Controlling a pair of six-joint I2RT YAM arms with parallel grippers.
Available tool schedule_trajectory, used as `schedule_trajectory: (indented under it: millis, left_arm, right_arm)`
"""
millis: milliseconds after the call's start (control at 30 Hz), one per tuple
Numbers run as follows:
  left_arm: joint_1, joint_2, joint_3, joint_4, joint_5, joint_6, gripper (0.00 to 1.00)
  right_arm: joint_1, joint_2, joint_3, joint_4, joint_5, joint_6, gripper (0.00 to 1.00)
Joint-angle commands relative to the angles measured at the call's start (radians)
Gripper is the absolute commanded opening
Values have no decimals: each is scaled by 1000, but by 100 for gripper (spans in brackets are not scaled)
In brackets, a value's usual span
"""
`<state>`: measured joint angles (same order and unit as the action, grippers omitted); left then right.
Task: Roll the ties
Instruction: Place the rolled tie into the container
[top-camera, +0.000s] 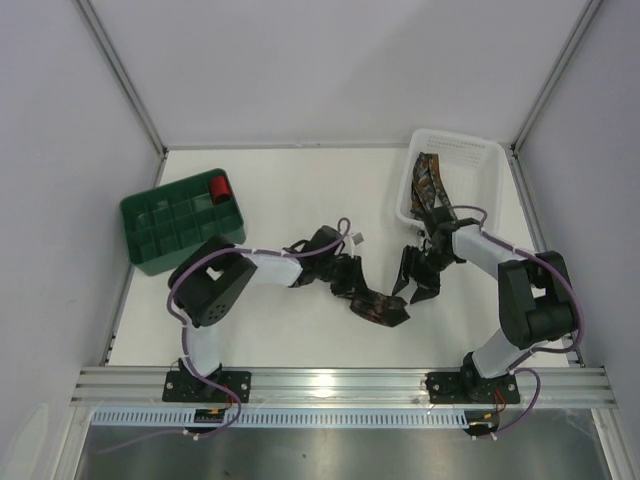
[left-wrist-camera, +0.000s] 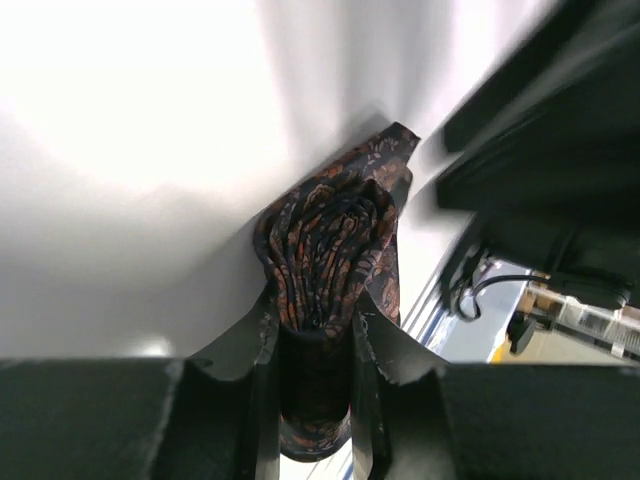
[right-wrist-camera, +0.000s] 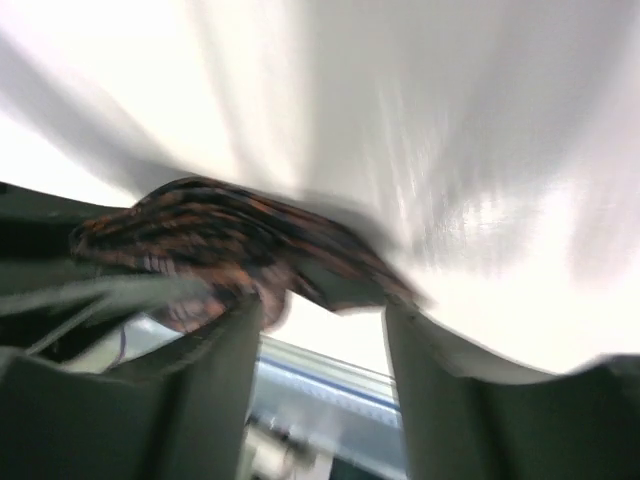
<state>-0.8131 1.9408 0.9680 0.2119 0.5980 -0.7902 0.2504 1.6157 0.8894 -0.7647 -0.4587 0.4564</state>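
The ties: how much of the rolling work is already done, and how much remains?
Done: no patterned tie sits in the green tray yet; only a red roll is there. In hand: the left gripper has its jaws shut on a loosely coiled tie; the right gripper stands open beside it. Left: finishing that roll, plus another tie in the white basket.

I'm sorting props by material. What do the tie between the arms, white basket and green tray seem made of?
Tie: soft woven fabric, apparently; it bunches in folds. White basket: probably plastic, perforated walls. Green tray: likely matte moulded plastic, rigid dividers.
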Motion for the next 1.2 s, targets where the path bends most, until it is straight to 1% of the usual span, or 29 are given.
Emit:
schedule_trajectory:
  millis: [0, 33, 67, 100, 167, 200, 267, 300, 333, 367, 400, 467, 500, 533, 667, 700, 767, 800, 1000, 1167]
  left_arm:
    - [133, -109, -16, -392, -38, 153, 0]
    - [156, -126, 21, -438, -38, 169, 0]
    - [178, -138, 46, -492, -37, 187, 0]
    - [222, -164, 99, -582, -37, 221, 0]
    - [267, -193, 145, -660, -44, 244, 0]
    - [319, -222, 178, -699, -38, 249, 0]
    - [373, -243, 219, -744, -30, 252, 0]
    - [424, -244, 272, -778, -32, 267, 0]
    - [451, -247, 299, -831, -36, 272, 0]
    - [477, -247, 325, -856, -35, 276, 0]
    - [530, -247, 377, -882, -35, 290, 1]
    - [580, -229, 437, -972, -38, 312, 0]
    - [629, -220, 502, -1002, -41, 337, 0]
    - [652, -200, 532, -1031, -41, 345, 1]
    - [777, -145, 641, -1066, 17, 347, 0]
    - [790, -126, 697, -1080, 26, 350, 0]
    - [810, -88, 739, -1085, 25, 350, 0]
    - [839, -79, 770, -1088, 28, 347, 0]
    - [907, -39, 844, -1160, -20, 348, 0]
    - [945, -55, 839, -1175, -53, 358, 0]
  right_arm:
    - [-11, -106, 169, -77, 178, -42, 61]
    - [-11, -115, 230, -97, 170, -47, 62]
    - [-11, -125, 255, -128, 158, -50, 62]
    - [-11, -126, 273, -139, 149, -51, 62]
    - [-11, -137, 310, -151, 118, -50, 62]
    - [-10, -139, 313, -151, 109, -45, 62]
    - [-4, -145, 303, -133, 97, -44, 62]
    - [-2, -143, 298, -130, 94, -44, 62]
    - [0, -140, 292, -125, 89, -44, 62]
    - [0, -137, 278, -114, 71, -44, 62]
    - [4, -131, 272, -108, 62, -42, 62]
    - [9, -123, 266, -93, 40, -44, 61]
    - [15, -116, 266, -91, 34, -45, 62]
    - [16, -112, 266, -82, 29, -48, 61]
    - [21, -96, 272, -68, 11, -55, 61]
    - [23, -91, 276, -67, 9, -61, 61]
    - [21, -73, 284, -71, 8, -77, 61]
    - [20, -68, 287, -73, 8, -81, 61]
    - [18, -42, 299, -74, -8, -91, 61]
    - [20, -33, 298, -68, -18, -93, 61]
